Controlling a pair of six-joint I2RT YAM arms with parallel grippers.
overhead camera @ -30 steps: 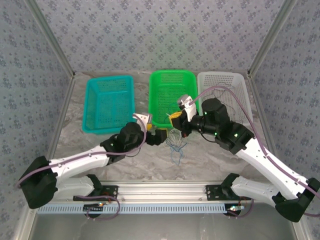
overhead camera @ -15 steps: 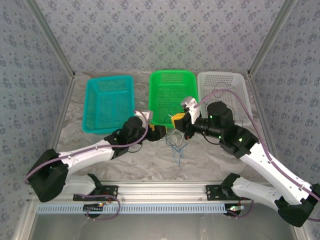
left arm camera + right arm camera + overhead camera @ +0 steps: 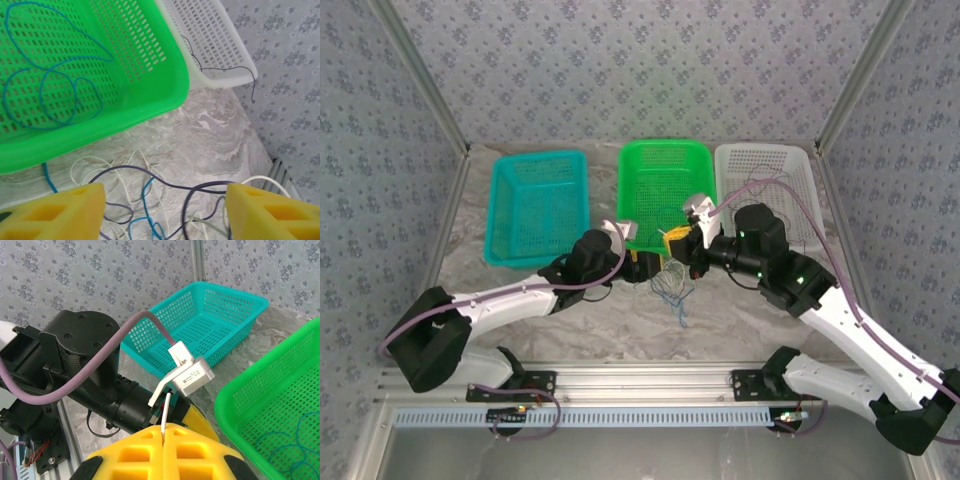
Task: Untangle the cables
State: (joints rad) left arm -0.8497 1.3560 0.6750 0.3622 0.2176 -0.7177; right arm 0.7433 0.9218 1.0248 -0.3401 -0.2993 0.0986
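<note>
The cables point(image 3: 670, 285) lie as a small loose tangle of blue, dark and pale strands on the marbled table in front of the green basket point(image 3: 650, 170). My left gripper point(image 3: 655, 266) is low at the tangle's left edge. In the left wrist view its yellow fingers point(image 3: 50, 212) stand apart, with dark point(image 3: 170, 180), blue point(image 3: 145, 200) and pale strands on the table between them. My right gripper point(image 3: 165, 432) is shut on a pale cable end point(image 3: 165, 412), high above the tangle point(image 3: 676, 240).
A teal basket point(image 3: 538, 160) stands at the back left and a white basket point(image 3: 765, 158) at the back right. A blue cable point(image 3: 50, 85) lies coiled in the green basket point(image 3: 150, 100). A dark cable point(image 3: 220, 67) hangs over the white basket's rim.
My left arm has reached rightward up to the tangle and its jaws have narrowed. The right gripper has barely moved, still shut.
</note>
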